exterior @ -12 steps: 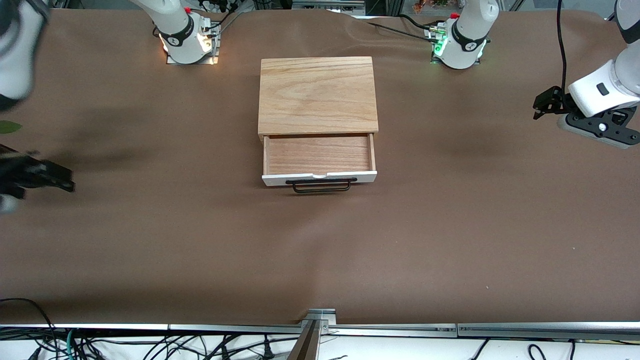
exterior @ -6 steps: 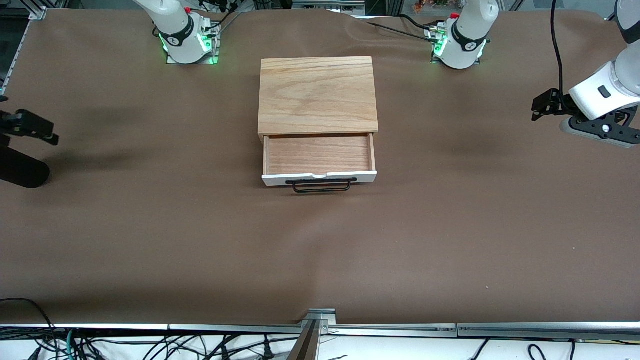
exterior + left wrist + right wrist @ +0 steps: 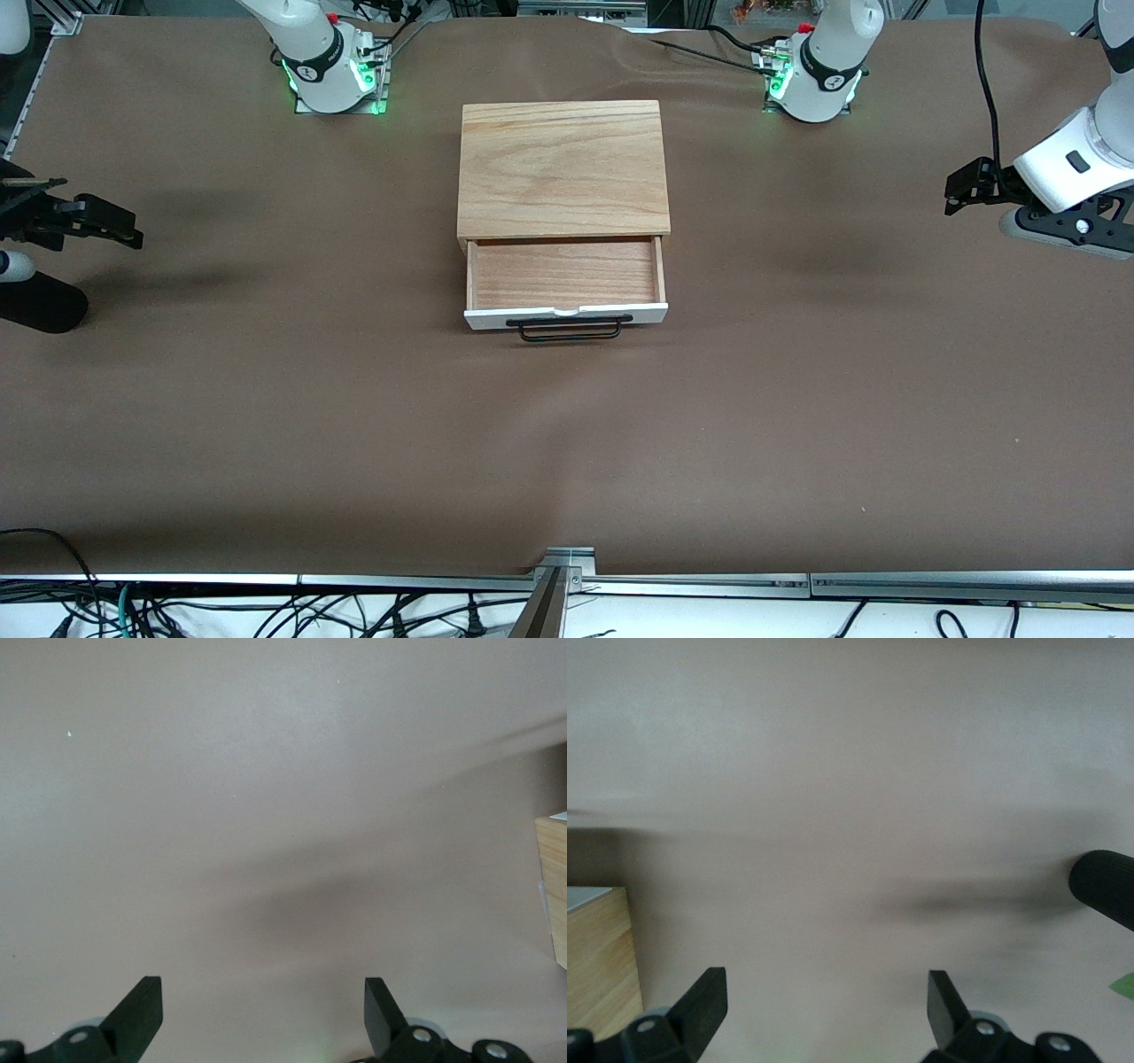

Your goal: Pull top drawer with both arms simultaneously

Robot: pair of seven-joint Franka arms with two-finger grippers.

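Top drawer (image 3: pixel 565 282): pulled out of the cabinet toward the front camera, its reddish-brown wooden floor bare, white front panel facing the camera
Handle (image 3: pixel 569 329): long black wire bar on the white panel, nothing touching it
Cabinet (image 3: pixel 563 168): light oak-grain top, in the middle of the bench, between the two arm bases
Bench (image 3: pixel 354 425): covered in brown cloth
Left gripper (image 3: pixel 959 188): up over the bench at the left arm's end, well apart from the drawer; fingers (image 3: pixel 142 1010) spread wide and empty
Right gripper (image 3: pixel 106 223): over the edge of the bench at the right arm's end, well apart from the drawer; fingers (image 3: pixel 704 997) spread wide, holding nothing
Black cylinder (image 3: pixel 40 303): dark rounded object just beside the right gripper
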